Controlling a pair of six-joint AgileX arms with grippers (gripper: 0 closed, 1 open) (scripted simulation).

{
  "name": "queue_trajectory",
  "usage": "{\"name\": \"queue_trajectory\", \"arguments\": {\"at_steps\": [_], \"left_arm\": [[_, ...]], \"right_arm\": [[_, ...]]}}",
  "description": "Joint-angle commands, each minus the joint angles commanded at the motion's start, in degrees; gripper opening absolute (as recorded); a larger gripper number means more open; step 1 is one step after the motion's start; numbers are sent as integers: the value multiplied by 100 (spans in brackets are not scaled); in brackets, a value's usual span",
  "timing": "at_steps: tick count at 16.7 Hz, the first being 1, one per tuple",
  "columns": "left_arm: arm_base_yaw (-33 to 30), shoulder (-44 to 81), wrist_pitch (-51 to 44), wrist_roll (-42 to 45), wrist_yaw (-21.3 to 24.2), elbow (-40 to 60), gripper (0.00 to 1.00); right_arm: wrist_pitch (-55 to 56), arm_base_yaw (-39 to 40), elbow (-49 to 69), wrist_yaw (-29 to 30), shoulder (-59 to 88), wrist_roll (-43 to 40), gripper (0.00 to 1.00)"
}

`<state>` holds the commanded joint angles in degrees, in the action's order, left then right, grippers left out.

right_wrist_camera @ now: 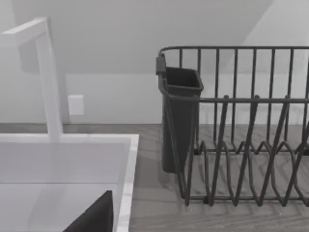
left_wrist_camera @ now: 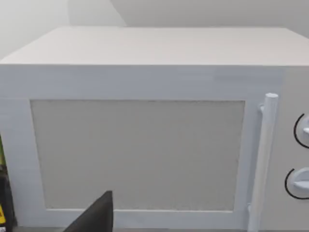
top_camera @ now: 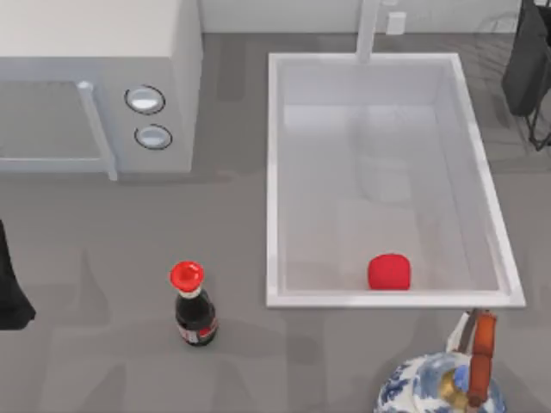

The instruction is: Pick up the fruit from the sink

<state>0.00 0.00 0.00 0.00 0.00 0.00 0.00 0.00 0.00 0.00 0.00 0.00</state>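
A small, smooth, bright-red rounded fruit (top_camera: 389,272) lies in the deep white rectangular sink (top_camera: 275,172), against its near wall. Probably light, slippery; grip across its sides. My claws' opening: cannot tell.

The fruit (top_camera: 389,272) lies on the sink (top_camera: 274,172) bottom against its near wall.

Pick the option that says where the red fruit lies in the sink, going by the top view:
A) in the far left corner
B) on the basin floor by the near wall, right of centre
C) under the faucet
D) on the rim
B: the fruit rests on the sink floor against the wall opposite the faucet.
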Motion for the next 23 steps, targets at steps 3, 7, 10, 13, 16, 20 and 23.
{"name": "queue_trajectory", "arguments": {"at_steps": [3,7,10,13,16,20,23], "left_arm": [[0,0,0,0,0,0,100],[0,0,0,0,0,0,100],[0,0,0,0,0,0,100],[0,0,0,0,0,0,100],[0,0,0,0,0,0,100],[0,0,0,0,0,0,100],[0,0,0,0,0,0,100]], "right_arm": [[0,0,0,0,0,0,100],[0,0,0,0,0,0,100],[0,0,0,0,0,0,100],[0,0,0,0,0,0,100],[0,0,0,0,0,0,100],[-381,171,566,1,596,178,100],[-995,447,1499,2,1681,465,100]]}}
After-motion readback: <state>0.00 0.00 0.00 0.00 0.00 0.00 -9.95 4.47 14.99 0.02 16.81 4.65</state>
